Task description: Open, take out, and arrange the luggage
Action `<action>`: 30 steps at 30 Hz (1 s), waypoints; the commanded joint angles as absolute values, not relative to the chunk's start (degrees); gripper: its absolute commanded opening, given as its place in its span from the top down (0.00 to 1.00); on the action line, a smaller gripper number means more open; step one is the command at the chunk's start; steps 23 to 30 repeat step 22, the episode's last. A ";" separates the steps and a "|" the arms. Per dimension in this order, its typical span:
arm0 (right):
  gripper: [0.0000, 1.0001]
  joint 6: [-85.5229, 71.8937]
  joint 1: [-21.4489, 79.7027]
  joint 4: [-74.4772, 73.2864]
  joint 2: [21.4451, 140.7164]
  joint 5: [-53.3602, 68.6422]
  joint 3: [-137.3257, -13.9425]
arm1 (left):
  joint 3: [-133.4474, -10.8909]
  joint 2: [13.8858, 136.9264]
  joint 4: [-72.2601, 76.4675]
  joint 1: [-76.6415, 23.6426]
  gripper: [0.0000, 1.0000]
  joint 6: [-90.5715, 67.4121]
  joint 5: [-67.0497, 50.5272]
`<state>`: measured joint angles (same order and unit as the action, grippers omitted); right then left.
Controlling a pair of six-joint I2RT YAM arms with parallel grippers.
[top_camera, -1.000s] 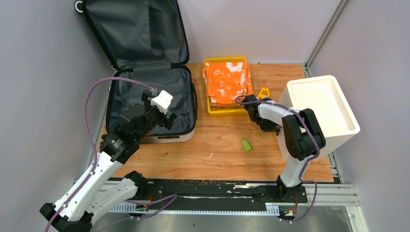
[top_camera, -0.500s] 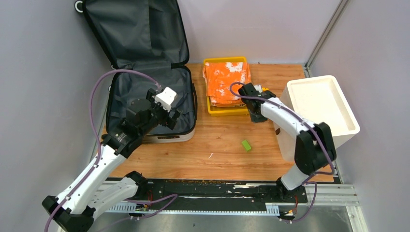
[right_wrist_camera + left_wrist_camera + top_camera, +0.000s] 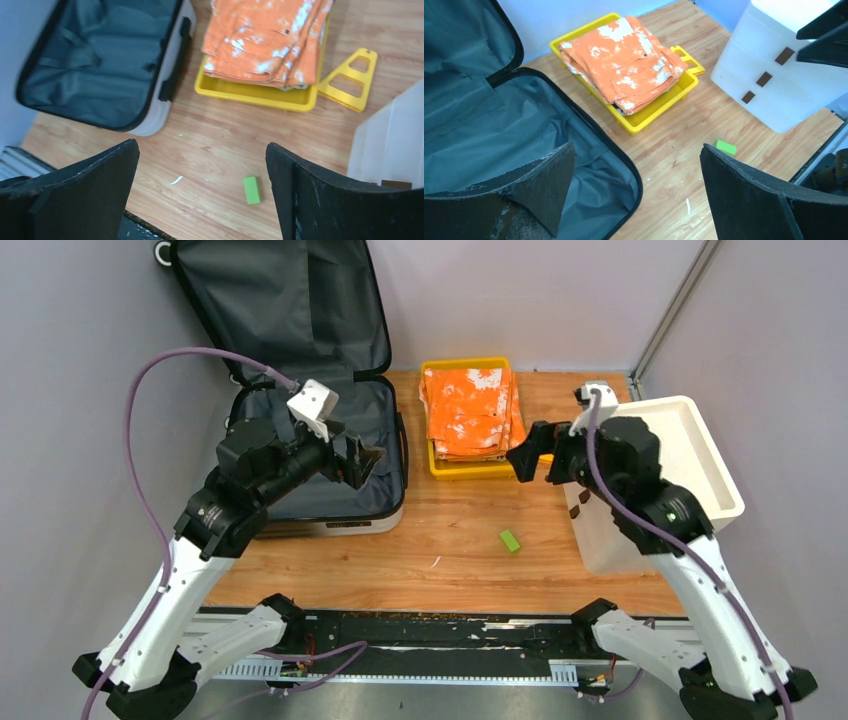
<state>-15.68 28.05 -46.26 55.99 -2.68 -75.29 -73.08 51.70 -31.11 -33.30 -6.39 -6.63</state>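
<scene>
The luggage (image 3: 375, 410) lies open at the left of the table, its lid (image 3: 280, 300) leaning on the back wall and its dark grey lining bare. My left gripper (image 3: 368, 460) hangs open above the luggage's right rim; in the left wrist view the left gripper (image 3: 638, 150) holds nothing, with the lining (image 3: 499, 135) below. My right gripper (image 3: 522, 455) is raised between the tray and the white box, open and empty. From the right wrist the right gripper (image 3: 201, 147) looks down on bare wood, and the luggage (image 3: 100, 60) shows at upper left.
A yellow tray (image 3: 436, 468) with folded orange clothes (image 3: 470, 410) stands at the back centre. A white foam box (image 3: 690, 475) is at the right. A small green block (image 3: 510, 540) lies on the wood. A yellow triangular piece (image 3: 350, 85) lies beside the tray.
My right gripper was shut low beside the tray; it has risen, swung back and opened. The left arm has lifted, its gripper still open over the luggage.
</scene>
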 commanded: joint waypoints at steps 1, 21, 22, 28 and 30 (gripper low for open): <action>0.00 -18.57 28.00 -39.35 48.38 4.88 -71.71 | -75.23 49.02 -34.00 -33.47 0.00 -10.37 -7.37; 0.00 -30.84 27.99 -35.66 39.19 0.04 -65.85 | -67.12 37.99 -30.04 -33.47 0.00 -9.80 -5.98; 0.00 -31.19 28.00 -35.64 39.04 0.00 -65.72 | -67.05 37.98 -30.09 -33.44 0.00 -9.78 -6.02; 0.00 -31.19 28.00 -35.64 39.04 0.00 -65.72 | -67.05 37.98 -30.09 -33.44 0.00 -9.78 -6.02; 0.00 -31.19 28.00 -35.64 39.04 0.00 -65.72 | -67.05 37.98 -30.09 -33.44 0.00 -9.78 -6.02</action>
